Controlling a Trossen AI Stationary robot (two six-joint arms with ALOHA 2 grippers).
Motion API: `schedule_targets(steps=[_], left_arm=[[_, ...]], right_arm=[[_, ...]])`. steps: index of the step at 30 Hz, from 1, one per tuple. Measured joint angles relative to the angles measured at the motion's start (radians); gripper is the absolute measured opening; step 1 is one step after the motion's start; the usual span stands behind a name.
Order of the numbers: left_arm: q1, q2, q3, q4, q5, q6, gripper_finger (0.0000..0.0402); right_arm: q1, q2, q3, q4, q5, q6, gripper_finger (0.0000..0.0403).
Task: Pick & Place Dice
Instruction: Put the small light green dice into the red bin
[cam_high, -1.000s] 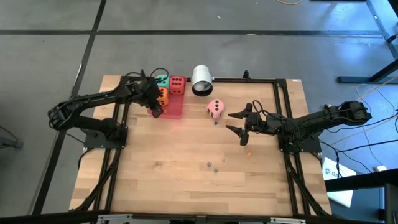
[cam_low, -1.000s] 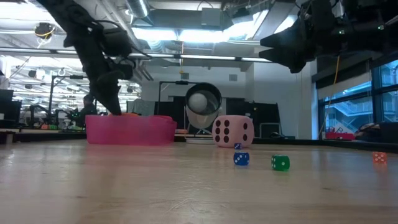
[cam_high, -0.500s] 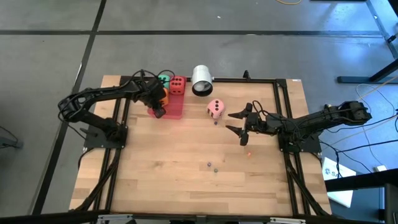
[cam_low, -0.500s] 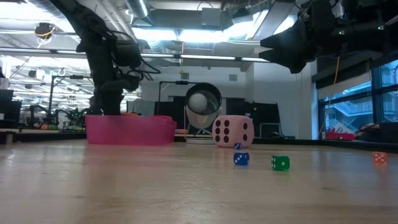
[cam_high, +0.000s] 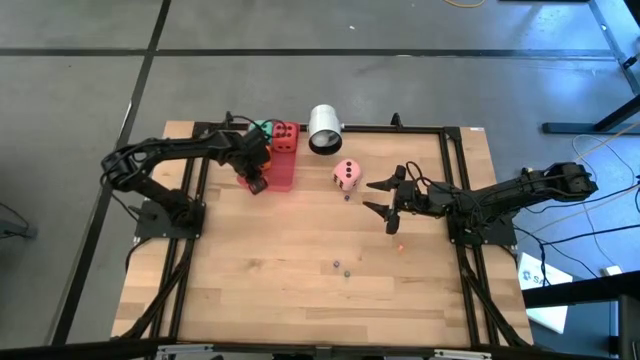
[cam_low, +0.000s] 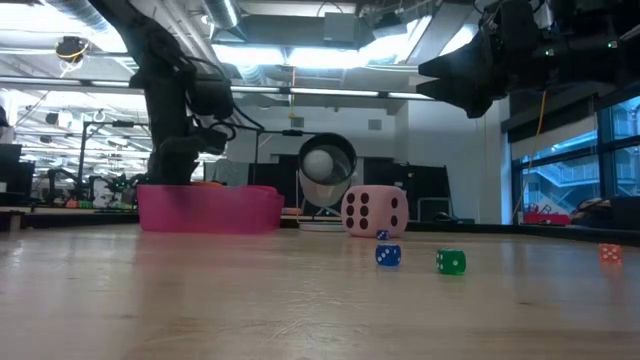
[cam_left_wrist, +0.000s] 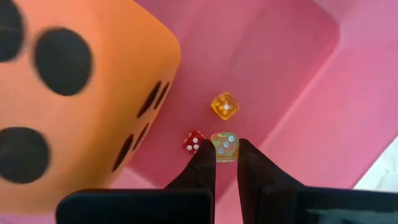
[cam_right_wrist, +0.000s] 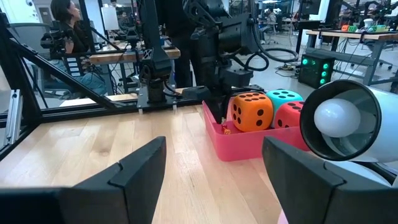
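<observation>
The pink tray (cam_high: 282, 178) at the table's far left holds the big orange die (cam_left_wrist: 74, 93), the green die (cam_right_wrist: 285, 98) and the red die (cam_high: 285, 136). My left gripper (cam_left_wrist: 225, 155) reaches down into the tray's near end beside the orange die, shut above a tiny yellow die (cam_left_wrist: 224, 144). Another tiny yellow die (cam_left_wrist: 224, 106) and a tiny red one (cam_left_wrist: 194, 142) lie on the tray floor. The big pink die (cam_high: 347, 173) rests on the table right of the tray. My right gripper (cam_high: 374, 198) hovers open, level, to the right of the pink die. My left gripper does not hold the tiny yellow die; nothing is between its fingertips. The fingers come steeply from above, pointing down into the tray. Whether the die touches the tray floor I cannot tell.
A white cylinder (cam_high: 324, 128) lies behind the pink die at the far edge. Tiny dice are scattered on the table: a blue one (cam_low: 388, 255), a green one (cam_low: 451, 262), an orange one (cam_low: 609, 254). A black frame (cam_high: 455, 180) borders the wooden top.
My left gripper has sunk deeper into the tray beside the orange die and tipped more steeply downward, staying shut. The dice in the tray have kept their places.
</observation>
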Motion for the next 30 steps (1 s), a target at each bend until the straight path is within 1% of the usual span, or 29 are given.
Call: schedule_targets(steps=[18,21,30], left_arm=[[0.000,0.011,0.000,0.001,0.000,0.000,0.0015],[0.000,0.011,0.000,0.001,0.000,0.000,0.0026],[-0.001,0.011,0.000,0.005,0.000,-0.001,0.0089]], right_arm=[[0.000,0.000,0.000,-0.001,0.000,0.000,0.0265],[0.000,0.000,0.000,-0.001,0.000,0.000,0.0265],[0.000,0.000,0.000,-0.001,0.000,0.000,0.0265]])
